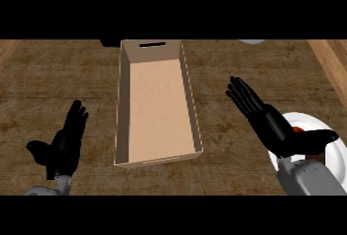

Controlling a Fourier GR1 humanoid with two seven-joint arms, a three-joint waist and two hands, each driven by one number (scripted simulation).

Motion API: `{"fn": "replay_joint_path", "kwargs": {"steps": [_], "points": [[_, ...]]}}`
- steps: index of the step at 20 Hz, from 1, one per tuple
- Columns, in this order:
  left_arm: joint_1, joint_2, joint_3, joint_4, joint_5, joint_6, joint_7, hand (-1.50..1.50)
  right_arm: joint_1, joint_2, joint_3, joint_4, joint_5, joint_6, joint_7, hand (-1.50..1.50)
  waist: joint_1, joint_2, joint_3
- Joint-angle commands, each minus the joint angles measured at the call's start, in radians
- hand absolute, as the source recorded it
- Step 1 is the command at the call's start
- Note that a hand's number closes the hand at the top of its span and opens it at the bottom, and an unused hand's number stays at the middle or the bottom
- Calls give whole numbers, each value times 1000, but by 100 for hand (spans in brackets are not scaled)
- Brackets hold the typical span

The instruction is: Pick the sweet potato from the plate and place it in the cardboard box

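A long open cardboard box (192,103) lies in the middle of the dark wooden counter, with nothing visible inside. At the right edge sits a white plate (313,123). My right hand (271,124) hovers over the plate's left part, fingers straight and pointing up-left, thumb out to the right. Only a small reddish bit of the sweet potato (298,130) shows between the palm and thumb; the rest is hidden by the hand. My left hand (64,140) rests open at the lower left, fingers up, well left of the box.
A dark object (109,42) and a grey object (252,41) peek in at the counter's far edge. Lighter wood strips run along the left and right sides.
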Motion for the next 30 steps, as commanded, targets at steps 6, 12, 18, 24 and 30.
{"fn": "replay_joint_path", "kwargs": {"steps": [6, 12, 18, 24, 30], "points": [[13, 176, 7, 39, -142, 8, -4, 0, -42, -199, -361, 116, 171, -313, -70, -150, -31, -17, 36], [5, 179, -27, 18, -140, -22, 55, 0, 101, -164, -449, 289, 352, -696, -58, -150, -30, -14, 38], [-16, 164, -28, -1, -170, -34, 92, 0, 249, -311, -405, 257, 459, -586, -44, -150, -6, -15, 34], [4, 191, -26, -44, -180, -33, 115, 0, 279, -578, -284, 164, 601, -392, 318, -150, 1, -19, 29], [-25, 183, -26, -60, -180, -37, 145, 0, 263, -691, -147, 45, 580, -80, 612, -150, 14, -15, 29]]}}
